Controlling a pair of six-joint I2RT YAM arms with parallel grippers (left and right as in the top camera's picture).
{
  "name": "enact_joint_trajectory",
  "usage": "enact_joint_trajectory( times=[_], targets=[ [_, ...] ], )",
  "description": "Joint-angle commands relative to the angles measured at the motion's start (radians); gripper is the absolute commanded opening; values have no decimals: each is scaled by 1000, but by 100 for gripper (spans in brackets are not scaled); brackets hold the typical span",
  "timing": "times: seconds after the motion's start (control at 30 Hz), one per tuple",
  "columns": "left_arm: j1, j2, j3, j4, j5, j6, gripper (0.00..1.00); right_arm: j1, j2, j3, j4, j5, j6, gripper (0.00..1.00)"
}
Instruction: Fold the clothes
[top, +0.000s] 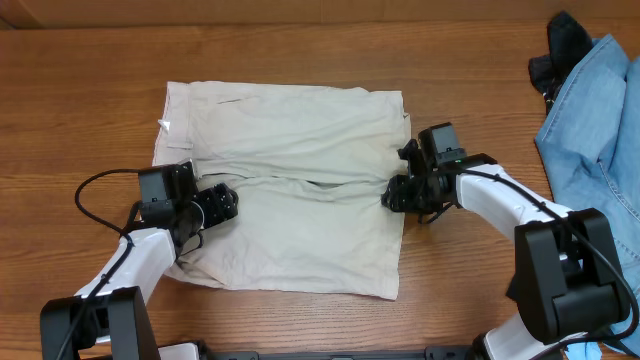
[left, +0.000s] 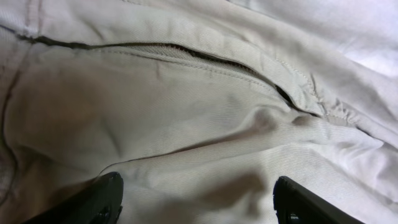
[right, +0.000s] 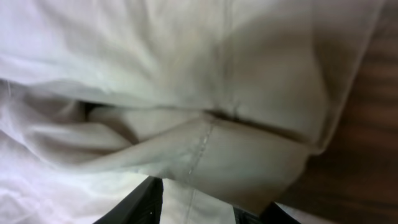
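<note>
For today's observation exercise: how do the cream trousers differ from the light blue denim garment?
The trousers are cream; the denim garment is light blue. The trousers lie spread out mid-table; the denim garment sits bunched at the far right. The left gripper and right gripper are at the trousers, neither at the denim garment. Both garments lie on the wooden table.

The trousers (top: 290, 180) lie folded on the table (top: 80, 120), between the two grippers. The left gripper (top: 222, 203) sits over their left edge, with cloth under and ahead of its fingers. The right gripper (top: 397, 192) is at their right edge, a fold of cloth between its fingers. Well to its right lies the denim garment (top: 595, 120), with the black garment (top: 562, 45) behind that.
</note>
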Motion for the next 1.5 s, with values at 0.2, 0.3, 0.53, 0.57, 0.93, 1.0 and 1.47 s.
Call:
enact_joint_trajectory(
  times=[0.2, 0.3, 0.53, 0.57, 0.93, 1.0, 1.47],
  targets=[
    [-10, 30, 42, 6, 30, -6, 84, -27, 43, 69, 29, 176, -14, 41],
    [-10, 30, 69, 5, 57, -7, 85, -27, 43, 101, 35, 185, -14, 41],
    [-10, 30, 108, 6, 74, -5, 86, -33, 43, 156, 43, 337, -14, 38],
    [-10, 30, 111, 5, 74, -5, 86, -38, 43, 166, 44, 352, -14, 38],
    [-10, 0, 307, -426, 77, 166, 97, -86, 23, 423, -285, 368, -34, 81],
    [-6, -24, 370, -583, 55, 170, 100, -86, 5, 490, -394, 369, -32, 82],
    [140, -339, 430, -1058, -154, -135, 100, -86, -190, 547, -805, 248, 24, 88]
  ],
)
